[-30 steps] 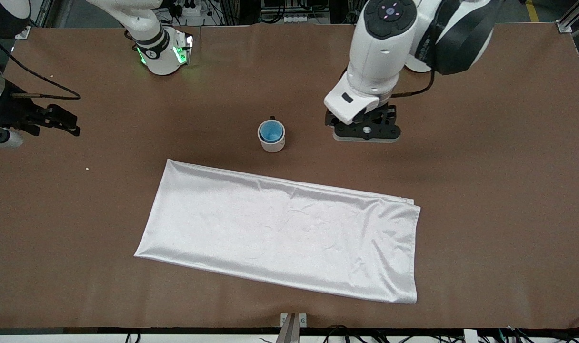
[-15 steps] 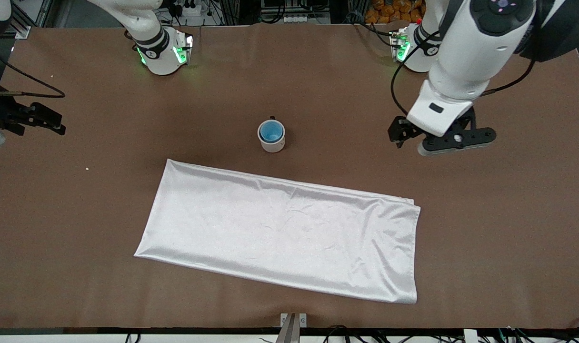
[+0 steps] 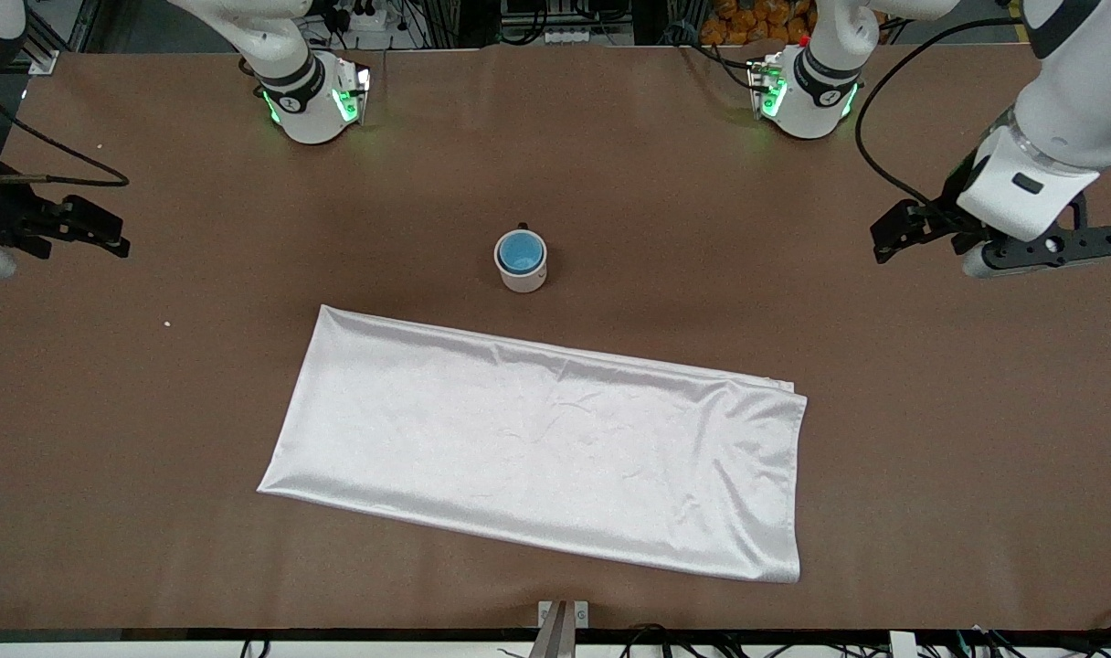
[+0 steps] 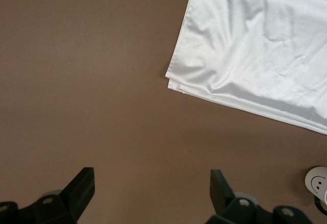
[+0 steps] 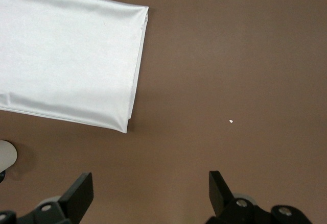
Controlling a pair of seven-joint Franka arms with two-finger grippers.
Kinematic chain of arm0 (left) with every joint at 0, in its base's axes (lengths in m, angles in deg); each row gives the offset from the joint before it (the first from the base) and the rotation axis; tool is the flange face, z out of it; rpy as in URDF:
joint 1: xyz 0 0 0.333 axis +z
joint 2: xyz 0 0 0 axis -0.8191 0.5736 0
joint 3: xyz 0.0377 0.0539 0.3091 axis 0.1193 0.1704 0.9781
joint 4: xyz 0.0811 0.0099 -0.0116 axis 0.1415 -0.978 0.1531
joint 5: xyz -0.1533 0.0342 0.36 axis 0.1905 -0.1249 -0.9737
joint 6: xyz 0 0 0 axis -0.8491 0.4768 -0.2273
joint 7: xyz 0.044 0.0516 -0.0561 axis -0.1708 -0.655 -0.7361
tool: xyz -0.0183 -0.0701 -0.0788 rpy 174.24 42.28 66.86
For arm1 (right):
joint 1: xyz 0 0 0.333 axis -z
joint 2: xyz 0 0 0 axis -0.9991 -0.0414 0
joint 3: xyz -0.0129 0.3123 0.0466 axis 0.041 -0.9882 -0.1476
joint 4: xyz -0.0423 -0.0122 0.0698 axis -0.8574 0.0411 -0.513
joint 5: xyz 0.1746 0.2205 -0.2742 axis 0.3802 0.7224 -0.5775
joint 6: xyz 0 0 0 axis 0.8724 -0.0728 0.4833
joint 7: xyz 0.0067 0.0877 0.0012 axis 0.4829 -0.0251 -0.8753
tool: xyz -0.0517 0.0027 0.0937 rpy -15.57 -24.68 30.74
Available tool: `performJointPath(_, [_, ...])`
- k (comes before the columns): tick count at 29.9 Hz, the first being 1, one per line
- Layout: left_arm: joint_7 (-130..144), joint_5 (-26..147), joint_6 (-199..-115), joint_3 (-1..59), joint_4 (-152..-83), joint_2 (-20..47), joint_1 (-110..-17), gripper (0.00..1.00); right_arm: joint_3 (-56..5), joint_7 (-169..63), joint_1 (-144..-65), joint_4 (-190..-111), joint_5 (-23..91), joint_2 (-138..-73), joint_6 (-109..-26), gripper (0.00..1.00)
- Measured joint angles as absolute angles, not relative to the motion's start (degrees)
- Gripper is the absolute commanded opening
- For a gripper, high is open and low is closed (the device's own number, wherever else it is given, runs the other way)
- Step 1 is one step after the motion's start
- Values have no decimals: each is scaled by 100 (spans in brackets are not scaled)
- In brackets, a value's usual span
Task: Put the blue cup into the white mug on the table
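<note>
The blue cup (image 3: 521, 249) sits inside the white mug (image 3: 523, 267), which stands upright on the brown table (image 3: 702, 183) near its middle. A sliver of the mug (image 4: 318, 180) shows at the edge of the left wrist view, and another sliver of the mug (image 5: 6, 155) at the edge of the right wrist view. My left gripper (image 3: 1042, 254) hangs open and empty over the table's left-arm end, well away from the mug. Bare table shows between the jaws of the left gripper (image 4: 152, 185). My right gripper (image 3: 71, 228) hangs open and empty over the right-arm end. The right gripper (image 5: 150, 188) also frames only bare table.
A white rectangular cloth (image 3: 537, 448) lies flat, nearer to the front camera than the mug. A corner of the cloth (image 4: 265, 45) shows in the left wrist view, and a corner of the cloth (image 5: 66, 55) in the right wrist view. A tiny white speck (image 3: 166, 323) lies toward the right arm's end.
My left arm has swung from beside the mug out to the left-arm end of the table. The right gripper shifted slightly toward its own end. The cup stays in the mug.
</note>
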State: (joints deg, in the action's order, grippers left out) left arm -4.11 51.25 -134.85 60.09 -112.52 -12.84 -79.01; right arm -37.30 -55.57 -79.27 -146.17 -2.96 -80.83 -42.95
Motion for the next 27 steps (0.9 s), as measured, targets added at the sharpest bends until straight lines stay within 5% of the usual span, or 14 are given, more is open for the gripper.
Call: performJointPath(27, [-356, 5116, -13310, 5301, -11085, -1576, -6744, 100, -3733, -5551, -7946, -14617, -40, -8132, -3987, 100])
